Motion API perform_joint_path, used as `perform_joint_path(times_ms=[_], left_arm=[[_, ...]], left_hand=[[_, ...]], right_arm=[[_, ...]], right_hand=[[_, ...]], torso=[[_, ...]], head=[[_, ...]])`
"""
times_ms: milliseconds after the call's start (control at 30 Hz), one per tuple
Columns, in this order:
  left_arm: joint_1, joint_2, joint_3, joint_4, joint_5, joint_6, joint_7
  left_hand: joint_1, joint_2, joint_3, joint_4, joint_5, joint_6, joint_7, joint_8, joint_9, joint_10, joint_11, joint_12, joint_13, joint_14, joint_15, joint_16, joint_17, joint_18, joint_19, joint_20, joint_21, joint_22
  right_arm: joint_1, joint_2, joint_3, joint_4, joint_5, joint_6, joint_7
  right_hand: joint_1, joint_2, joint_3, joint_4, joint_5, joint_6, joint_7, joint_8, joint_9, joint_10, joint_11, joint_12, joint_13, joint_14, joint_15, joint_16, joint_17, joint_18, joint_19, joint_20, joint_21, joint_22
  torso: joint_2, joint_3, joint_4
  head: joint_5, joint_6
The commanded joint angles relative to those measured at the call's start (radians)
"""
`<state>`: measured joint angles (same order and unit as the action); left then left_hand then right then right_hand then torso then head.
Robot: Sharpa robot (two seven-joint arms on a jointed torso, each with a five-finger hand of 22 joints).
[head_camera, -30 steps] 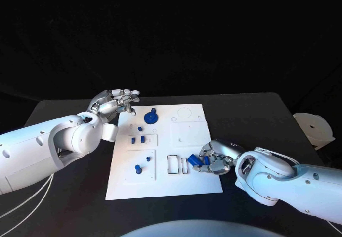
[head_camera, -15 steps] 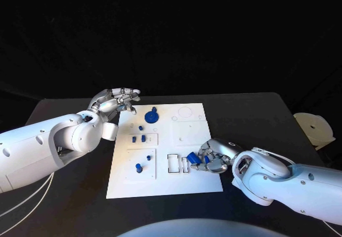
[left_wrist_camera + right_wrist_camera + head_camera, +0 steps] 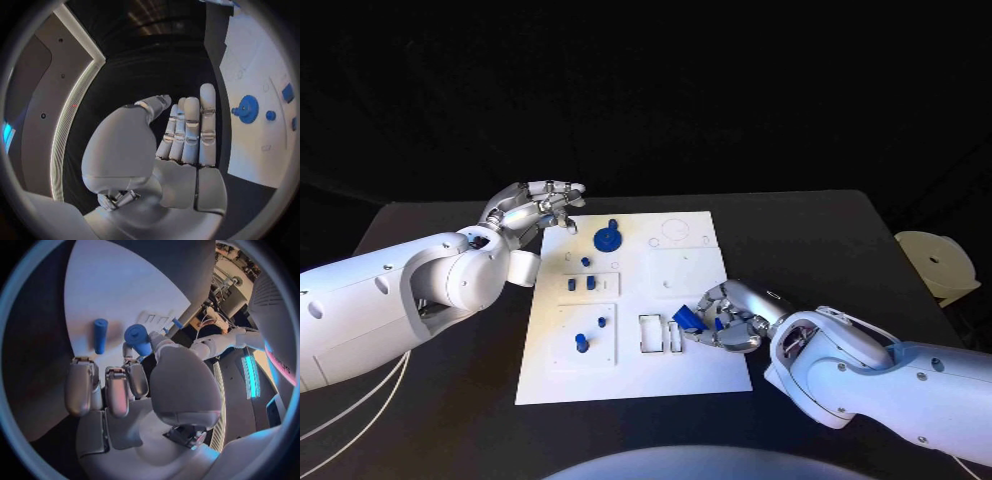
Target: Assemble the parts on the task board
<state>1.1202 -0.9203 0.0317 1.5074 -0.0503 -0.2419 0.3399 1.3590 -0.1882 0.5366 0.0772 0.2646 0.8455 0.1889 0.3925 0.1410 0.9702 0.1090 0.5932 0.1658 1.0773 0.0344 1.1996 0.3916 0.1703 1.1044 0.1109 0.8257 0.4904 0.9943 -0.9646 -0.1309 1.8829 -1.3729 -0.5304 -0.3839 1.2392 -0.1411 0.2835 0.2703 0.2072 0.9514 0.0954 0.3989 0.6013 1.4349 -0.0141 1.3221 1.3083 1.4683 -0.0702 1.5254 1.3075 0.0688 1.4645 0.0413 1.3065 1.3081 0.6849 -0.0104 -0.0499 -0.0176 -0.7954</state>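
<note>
A: Nearest in the head view, what is the right hand (image 3: 733, 318) doing?

B: Its silver fingers are curled over the task board's near right part, pinching a small blue part (image 3: 687, 316). The right wrist view shows that part (image 3: 139, 334) as a smooth stubby cylinder against the fingertips (image 3: 130, 351), with a second blue cylinder (image 3: 100, 335) standing upright on the white plate beside it.

A: And the task board (image 3: 718, 365) itself?

B: A flat, matte white rectangular plate on the black table (image 3: 819, 225), with raised square panels. Just left of the right hand sit narrow rectangular slots (image 3: 656, 333). Small blue pegs (image 3: 580, 342) stand in the near left panel, and two blue blocks (image 3: 578, 283) in the panel beyond.

A: Farther back?

B: A round blue toothed disc (image 3: 606, 239) lies near the far edge, close to a faint circular recess (image 3: 674, 229).

A: The left hand (image 3: 535, 208)?

B: It hovers off the board's far left corner, empty. In the left wrist view the metallic fingers (image 3: 190, 131) stand straight and together, thumb apart.
</note>
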Motion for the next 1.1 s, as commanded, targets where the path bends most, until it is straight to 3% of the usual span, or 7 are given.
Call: perform_joint_path(times_ms=[33, 200, 467, 667, 700, 1033, 1100], left_arm=[[0.0, 0.002, 0.001, 0.001, -0.002, 0.017, 0.007], [0.0, 0.003, 0.001, 0.001, -0.002, 0.016, 0.007], [0.0, 0.003, 0.001, 0.003, -0.002, 0.016, 0.006], [0.0, 0.004, 0.001, 0.005, -0.002, 0.016, 0.005], [0.0, 0.004, 0.001, 0.005, -0.002, 0.016, 0.005], [0.001, 0.004, 0.001, 0.005, -0.002, 0.015, 0.004], [0.001, 0.004, 0.001, 0.005, -0.002, 0.015, 0.004]], left_hand=[[-0.008, 0.0, -0.003, 0.003, 0.005, -0.007, 0.0, 0.004, -0.001, -0.007, 0.001, 0.006, 0.002, -0.006, -0.002, -0.001, -0.001, 0.014, 0.0, 0.009, -0.005, -0.002], [-0.008, 0.0, -0.003, 0.003, 0.005, -0.007, 0.0, 0.004, -0.001, -0.007, 0.001, 0.006, 0.002, -0.006, -0.002, -0.001, -0.001, 0.014, 0.0, 0.009, -0.005, -0.002], [-0.008, 0.0, -0.003, 0.003, 0.005, -0.007, 0.0, 0.004, -0.001, -0.007, 0.001, 0.006, 0.002, -0.006, -0.002, -0.001, -0.001, 0.014, 0.0, 0.009, -0.005, -0.002], [-0.008, 0.0, -0.003, 0.003, 0.005, -0.007, 0.0, 0.004, -0.001, -0.007, 0.001, 0.006, 0.002, -0.006, -0.002, -0.001, -0.001, 0.014, 0.0, 0.009, -0.005, -0.002], [-0.008, 0.0, -0.003, 0.003, 0.005, -0.007, 0.0, 0.004, -0.001, -0.007, 0.001, 0.006, 0.002, -0.006, -0.002, -0.001, -0.001, 0.014, 0.0, 0.009, -0.005, -0.002], [-0.008, 0.0, -0.003, 0.003, 0.005, -0.007, 0.0, 0.004, -0.001, -0.007, 0.001, 0.006, 0.002, -0.006, -0.002, -0.001, -0.001, 0.014, 0.0, 0.009, -0.005, -0.002], [-0.008, 0.0, -0.003, 0.003, 0.005, -0.007, 0.0, 0.004, -0.001, -0.007, 0.001, 0.006, 0.002, -0.006, -0.002, -0.001, -0.001, 0.014, 0.0, 0.009, -0.005, -0.002]], right_arm=[[0.004, 0.006, 0.001, 0.011, 0.079, -0.077, 0.047], [0.007, 0.028, 0.002, 0.013, 0.131, -0.061, 0.063], [0.008, 0.076, 0.002, -0.01, 0.166, 0.027, 0.057], [0.007, 0.104, 0.001, -0.031, 0.175, 0.062, 0.043], [0.007, 0.108, 0.001, -0.035, 0.174, 0.065, 0.04], [0.007, 0.123, 0.001, -0.057, 0.155, 0.075, 0.017], [0.007, 0.125, 0.001, -0.061, 0.148, 0.074, 0.013]], right_hand=[[0.06, 0.048, 0.013, -0.004, -0.008, 0.047, -0.037, 0.014, 0.01, 0.002, -0.002, -0.001, 0.009, 0.078, -0.007, 0.006, 0.13, -0.01, -0.003, -0.006, 0.001, 0.121], [0.064, 0.043, 0.019, -0.006, -0.013, 0.049, -0.038, 0.014, 0.01, 0.003, -0.003, -0.002, 0.009, 0.078, -0.007, 0.006, 0.131, -0.01, -0.003, -0.007, 0.001, 0.121], [0.049, 0.034, 0.024, 0.005, -0.029, 0.056, -0.038, 0.014, 0.01, 0.001, -0.002, -0.01, 0.004, 0.077, -0.007, 0.006, 0.13, -0.009, -0.005, -0.008, -0.004, 0.12], [-0.004, 0.03, 0.021, 0.02, -0.031, 0.065, -0.037, 0.016, 0.012, 0.002, -0.001, -0.016, 0.003, 0.077, -0.007, 0.005, 0.128, -0.008, -0.007, -0.008, -0.011, 0.118], [-0.025, 0.028, 0.015, 0.019, -0.011, 0.068, -0.037, 0.017, 0.013, 0.003, -0.001, -0.018, 0.004, 0.077, -0.006, 0.005, 0.128, -0.008, -0.007, -0.008, -0.011, 0.119], [-0.095, 0.029, -0.01, 0.022, 0.001, 0.076, -0.038, 0.023, 0.018, 0.005, -0.002, -0.02, 0.007, 0.077, -0.007, 0.005, 0.129, -0.008, -0.006, -0.008, -0.012, 0.121], [-0.149, 0.034, -0.034, 0.023, 0.02, 0.08, -0.04, 0.026, 0.022, 0.007, -0.003, -0.02, 0.01, 0.077, -0.008, 0.006, 0.13, -0.008, -0.005, -0.009, -0.012, 0.123]], torso=[[0.001, -0.0002, 0.001], [0.002, 0.0003, 0.0003], [0.002, -0.0003, 0.0021], [0.003, 0.0003, 0.0027], [0.002, 0.0003, 0.002], [0.002, 0.0004, 0.0016], [0.001, 0.0001, 0.0019]], head=[[0.002, 0.003], [0.009, 0.003], [0.016, -0.001], [0.024, -0.002], [0.025, -0.002], [0.03, -0.003], [0.03, -0.003]])
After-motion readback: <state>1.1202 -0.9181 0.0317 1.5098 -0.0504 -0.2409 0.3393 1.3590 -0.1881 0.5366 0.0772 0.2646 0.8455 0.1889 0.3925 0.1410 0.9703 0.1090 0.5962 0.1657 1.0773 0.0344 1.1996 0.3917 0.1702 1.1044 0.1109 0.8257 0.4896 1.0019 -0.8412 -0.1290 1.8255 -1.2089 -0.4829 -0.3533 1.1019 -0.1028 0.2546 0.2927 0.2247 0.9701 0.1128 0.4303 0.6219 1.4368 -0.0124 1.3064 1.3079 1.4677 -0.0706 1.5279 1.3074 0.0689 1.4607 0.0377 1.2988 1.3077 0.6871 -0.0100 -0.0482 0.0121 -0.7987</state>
